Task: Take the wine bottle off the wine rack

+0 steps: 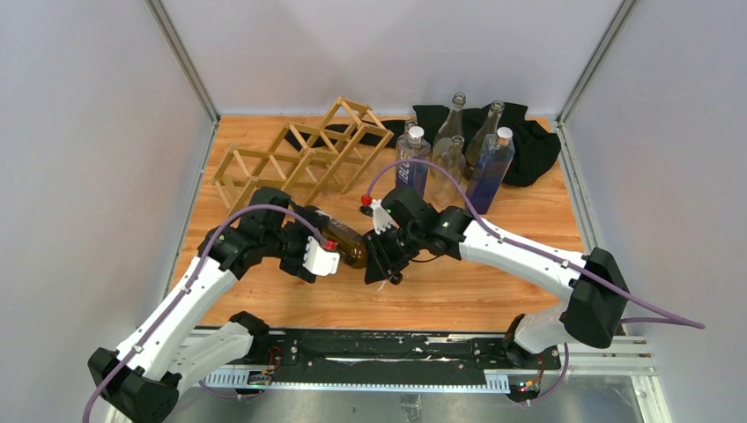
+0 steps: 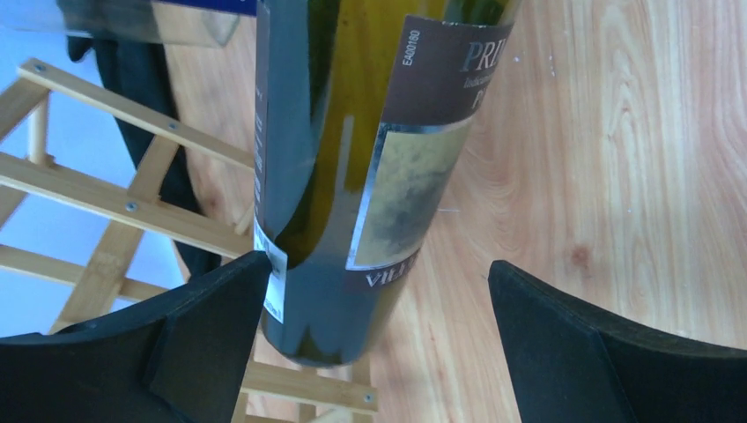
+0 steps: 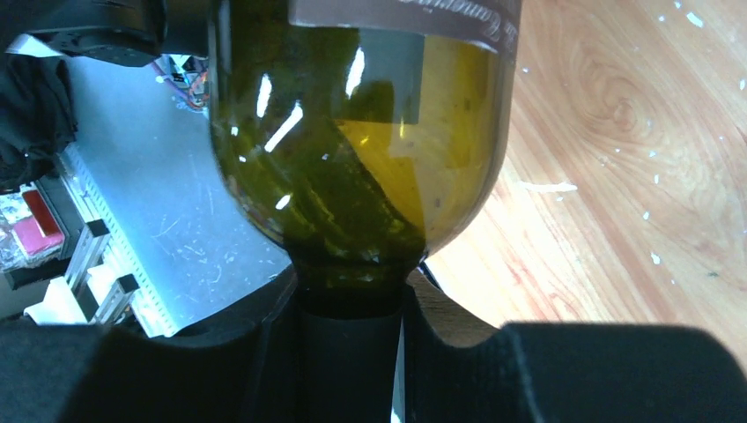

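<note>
Gripping the neck of the wine bottle (image 1: pixel 350 246), the right gripper (image 1: pixel 376 254) has its jaws closed. In the right wrist view the dark fingers (image 3: pixel 264 361) press on both sides of the neck below the green glass shoulder (image 3: pixel 361 150), with no gap showing.

The bottle lies roughly level in the top view, with its base toward 10 o'clock and its neck toward 4 o'clock. It is out of the wine rack (image 1: pixel 299 159) and sits in none of the cells. The rack stands apart from it at about 11 o'clock, on the wooden table (image 1: pixel 476 282). The bottle clears the tabletop.

The left gripper (image 1: pixel 328 253) is at the bottle's base with its jaws spread wide. In the left wrist view the base of the bottle (image 2: pixel 352 176) hangs between the fingers. The finger at 8 o'clock (image 2: pixel 203 326) seems to touch the edge of the label, while the one at 4 o'clock (image 2: pixel 608 352) stands well apart from the glass, so this gripper holds nothing. Rack sticks (image 2: pixel 114 211) show behind the bottle at 9 o'clock.

The brown label carries partial lettering, too cropped to read in full.

At 1 to 2 o'clock from the held bottle, a group of clear glass bottles (image 1: pixel 454 159) stands upright at the back of the table. Two are blue-tinted. A black cloth (image 1: pixel 528 145) lies just behind them.
</note>
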Robot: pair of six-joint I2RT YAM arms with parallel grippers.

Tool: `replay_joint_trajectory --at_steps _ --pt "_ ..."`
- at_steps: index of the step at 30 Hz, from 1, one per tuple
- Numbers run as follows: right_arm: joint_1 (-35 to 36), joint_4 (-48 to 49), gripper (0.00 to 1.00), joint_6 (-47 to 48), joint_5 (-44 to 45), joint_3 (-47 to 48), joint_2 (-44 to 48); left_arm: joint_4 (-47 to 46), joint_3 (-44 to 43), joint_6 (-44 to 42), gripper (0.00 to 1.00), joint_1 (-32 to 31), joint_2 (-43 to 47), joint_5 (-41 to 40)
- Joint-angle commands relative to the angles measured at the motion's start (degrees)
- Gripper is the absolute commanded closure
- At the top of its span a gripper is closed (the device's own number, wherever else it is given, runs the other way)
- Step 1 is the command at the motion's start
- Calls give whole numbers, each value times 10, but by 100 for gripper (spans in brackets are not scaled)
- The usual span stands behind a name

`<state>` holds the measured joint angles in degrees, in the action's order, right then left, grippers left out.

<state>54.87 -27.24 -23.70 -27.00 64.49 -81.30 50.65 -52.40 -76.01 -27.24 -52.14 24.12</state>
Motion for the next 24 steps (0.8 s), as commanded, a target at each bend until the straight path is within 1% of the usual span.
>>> replay_joint_trajectory --at_steps 1,4,9,15,16,17,18,19,20,21,23,24 --pt "20 26 100 31 -43 55 2 -41 30 -23 0 -21 16 -40" --pt "29 21 100 38 -53 64 -1 -73 35 1 0 -21 9 -55" --pt "44 14 100 47 -75 79 -5 -78 47 2 0 -22 1 -65" --pt "47 16 100 50 -75 82 -5 -78 58 -3 1 -22 11 -54" --pt "47 17 100 49 -76 81 -6 -78 60 -8 6 -22 14 -51" --pt "47 18 98 49 -76 81 -8 -78 61 -13 12 -22 18 -47" --pt "47 18 89 49 -74 82 -8 -79 63 -17 19 -22 22 -43" --pt "47 17 76 50 -68 82 -8 -79 65 -22 28 -22 25 -40" --pt "47 15 64 50 -56 81 -7 -79 67 -29 42 -22 28 -38" --pt "47 13 52 50 -50 80 -5 -79 68 -33 54 -22 31 -38" --pt "44 7 33 53 -26 76 1 -87 72 -36 81 -22 39 -39" --pt "43 4 28 52 -16 75 3 -93 76 -31 95 -22 44 -41"
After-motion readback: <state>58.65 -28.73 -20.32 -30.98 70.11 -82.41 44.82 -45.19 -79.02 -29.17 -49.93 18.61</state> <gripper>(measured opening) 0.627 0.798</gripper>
